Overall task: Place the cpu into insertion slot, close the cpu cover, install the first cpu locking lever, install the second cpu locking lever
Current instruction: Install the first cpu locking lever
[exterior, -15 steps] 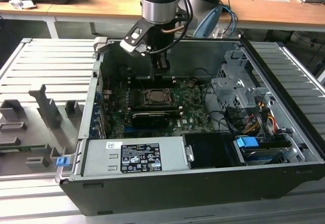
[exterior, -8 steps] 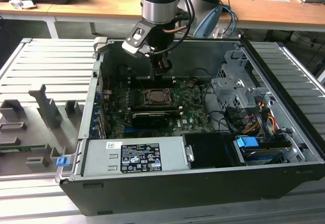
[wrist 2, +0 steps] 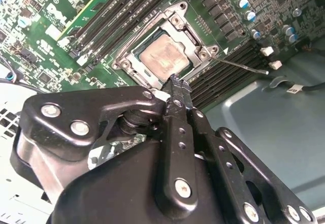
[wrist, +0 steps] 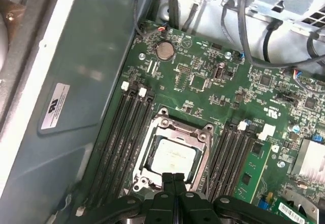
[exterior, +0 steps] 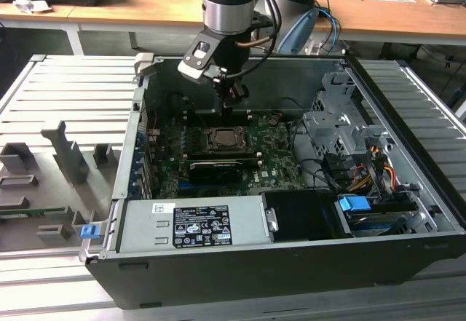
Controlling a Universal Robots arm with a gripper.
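Wooden desks run behind a ribbed metal bench, and on that bench lies the open computer case (exterior: 408,212) you are working in, its green board (wrist: 203,76) facing up. Take the insertion slot (wrist: 147,155) as your landmark. The cpu (wrist: 172,155) is seated inside it, pale metal top showing. The cpu cover (wrist: 203,155) appears to lie flat around it, so the chip shows through its window.

Your gripper (wrist 2: 176,82) hangs directly above the slot, over the edge nearer the case's back wall, and I judge there is a clear gap between them. Its two fingers are pressed together with nothing between them. In both wrist views the tips point at the frame's rim just beside the chip, not at its centre.

What matters most here is a thin metal lever (wrist 2: 238,64). It juts out from one corner of the slot, with its long axis running across the memory slots (wrist 2: 228,71) on that side. It looks unlatched, though I can't tell how high it stands.
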